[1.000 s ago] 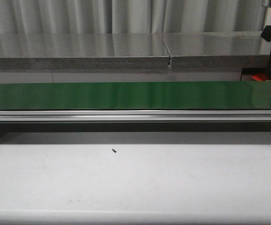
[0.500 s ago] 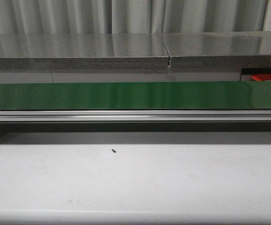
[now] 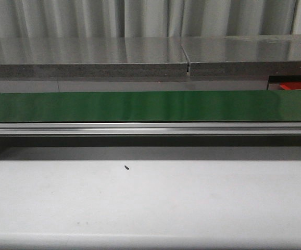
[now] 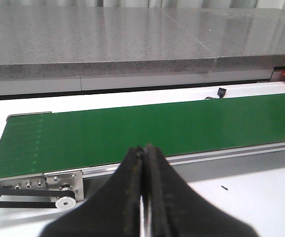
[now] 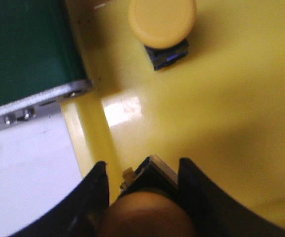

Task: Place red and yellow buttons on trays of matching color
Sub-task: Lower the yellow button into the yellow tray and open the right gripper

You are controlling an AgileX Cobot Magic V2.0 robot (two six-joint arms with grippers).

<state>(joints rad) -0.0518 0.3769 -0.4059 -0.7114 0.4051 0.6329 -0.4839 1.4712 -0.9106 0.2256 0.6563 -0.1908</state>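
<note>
One yellow button [image 5: 145, 205] sat clamped in the right gripper [image 5: 141, 190] over the yellow tray [image 5: 221, 113], another button [image 5: 162, 22] lay further in. A second earlier that arm had left the belt's [image 3: 150, 105] end. Left gripper [image 4: 143, 163] waited pinched empty.

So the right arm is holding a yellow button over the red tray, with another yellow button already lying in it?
Not quite: the tray is yellow, not red. The right wrist view shows the right gripper holding a yellow button over it, another yellow button already inside.
</note>
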